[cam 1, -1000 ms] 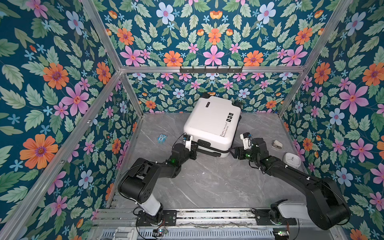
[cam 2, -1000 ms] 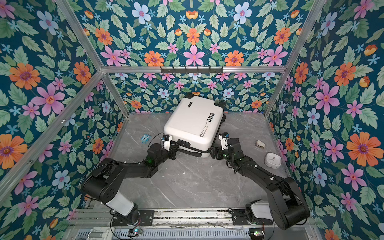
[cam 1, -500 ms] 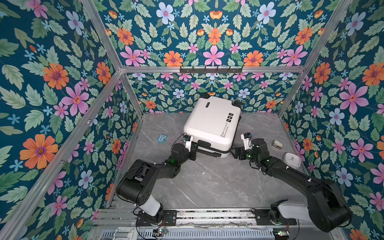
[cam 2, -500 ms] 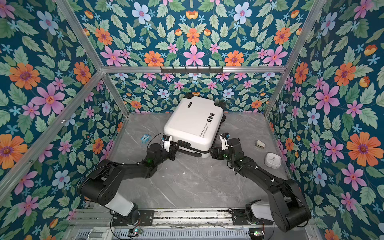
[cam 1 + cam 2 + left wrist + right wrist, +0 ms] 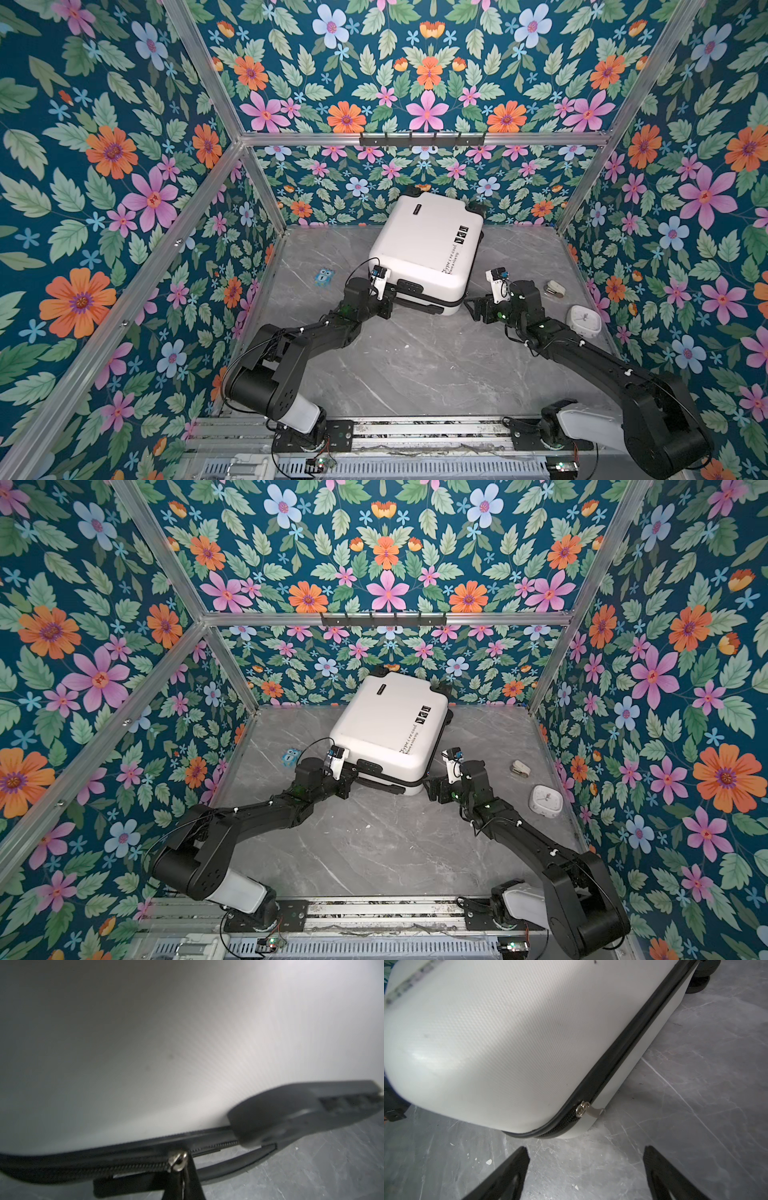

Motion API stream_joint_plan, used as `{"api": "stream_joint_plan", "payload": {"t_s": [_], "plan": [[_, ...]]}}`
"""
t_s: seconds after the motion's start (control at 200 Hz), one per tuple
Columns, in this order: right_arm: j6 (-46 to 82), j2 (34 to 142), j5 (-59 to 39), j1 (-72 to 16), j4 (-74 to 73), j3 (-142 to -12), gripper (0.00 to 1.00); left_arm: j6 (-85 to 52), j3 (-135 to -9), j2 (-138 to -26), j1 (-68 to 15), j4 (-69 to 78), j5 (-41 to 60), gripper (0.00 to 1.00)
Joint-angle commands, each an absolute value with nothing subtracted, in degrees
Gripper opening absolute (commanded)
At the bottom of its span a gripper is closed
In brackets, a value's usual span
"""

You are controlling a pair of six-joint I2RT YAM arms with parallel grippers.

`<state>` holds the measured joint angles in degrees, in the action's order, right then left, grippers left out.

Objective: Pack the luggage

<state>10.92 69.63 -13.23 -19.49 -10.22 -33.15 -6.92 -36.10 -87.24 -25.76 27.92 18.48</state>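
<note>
Closed white luggage (image 5: 424, 245) lies flat toward the back of the grey marble counter (image 5: 415, 365), with an arm at each near corner.

The widest free stretch is the bare counter between the two arms, nearest the viewer. The left fingers (image 5: 193, 1186) are pinched tight on a zipper pull (image 5: 177, 1162) at the luggage's near left edge, just beside its black handle (image 5: 417, 306). The right fingers (image 5: 512, 1174) stand wide with nothing between them, just off the near right corner, where a second zipper pull (image 5: 586, 1110) hangs loose on the zipper band. The luggage sits skewed, its far wheels close to the back wall. A small blue owl figure (image 5: 324, 277) lies to its left. A beige object (image 5: 555, 287) and a white clock (image 5: 585, 323) crowd the right wall. Floral walls close three sides, and a hook rail (image 5: 422, 139) crosses the back.
</note>
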Motion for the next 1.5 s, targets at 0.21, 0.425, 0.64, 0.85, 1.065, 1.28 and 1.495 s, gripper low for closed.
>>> {"api": "stream_joint_plan", "payload": {"t_s": [0.21, 0.425, 0.64, 0.85, 1.065, 1.28, 1.495], "plan": [[4.83, 71.18, -17.44, -18.54, -6.98, -36.48, 0.60, -3.23, -37.61, -85.70, -24.90, 16.74, 16.18, 0.00], [5.36, 74.85, -22.18, -18.59, -3.76, -38.75, 0.67, -5.35, -35.62, -84.65, -21.41, 19.26, 16.73, 0.00], [7.62, 74.70, -23.44, -20.94, -5.50, -37.44, 0.69, -6.42, -33.71, -82.20, -19.03, 20.75, 19.49, 0.00], [8.30, 75.52, -19.50, -23.16, -7.25, -35.69, 0.70, -6.08, -33.63, -81.40, -19.17, 19.33, 22.05, 0.00], [8.97, 78.28, -17.70, -23.12, -6.49, -37.70, 0.63, -6.85, -34.17, -80.91, -19.05, 18.57, 19.68, 0.00], [6.74, 82.38, -17.78, -25.19, -8.32, -41.14, 0.61, -7.39, -35.40, -82.53, -18.02, 18.11, 19.04, 0.00], [5.41, 85.54, -15.79, -25.93, -11.46, -43.13, 0.61, -7.44, -36.01, -82.57, -17.31, 18.11, 19.53, 0.00]]}}
